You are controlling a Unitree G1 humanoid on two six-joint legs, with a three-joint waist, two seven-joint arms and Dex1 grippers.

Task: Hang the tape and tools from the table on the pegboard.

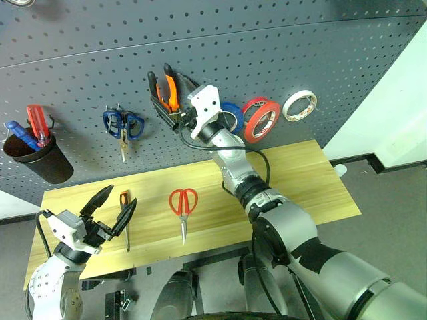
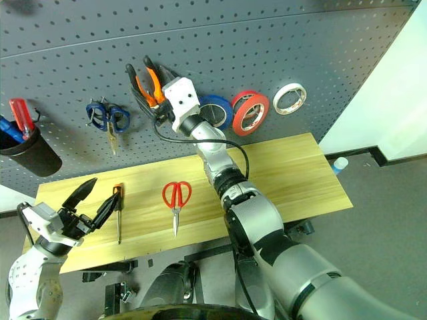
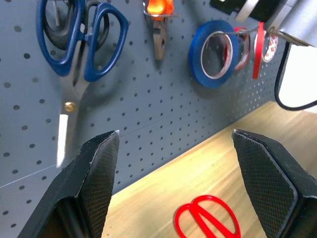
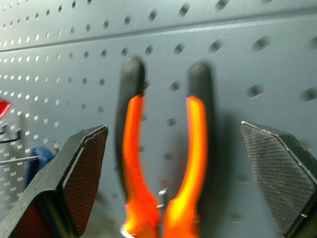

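orange-and-black-handled pliers point(image 4: 161, 168) on the pegboard point(image 1: 267, 40), handles up, between released right hand point(image 4: 173, 178) fingers

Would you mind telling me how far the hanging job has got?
Done: the red tape ring and the pliers hang on the pegboard. In hand: nothing; the right gripper stands open around the hung pliers, the left gripper open over the table. Left: the red-handled scissors and the screwdriver.

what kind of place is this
Likely a workshop or tool bench: a pegboard hung with pliers and tape rolls, above a wooden table holding scissors and a screwdriver.
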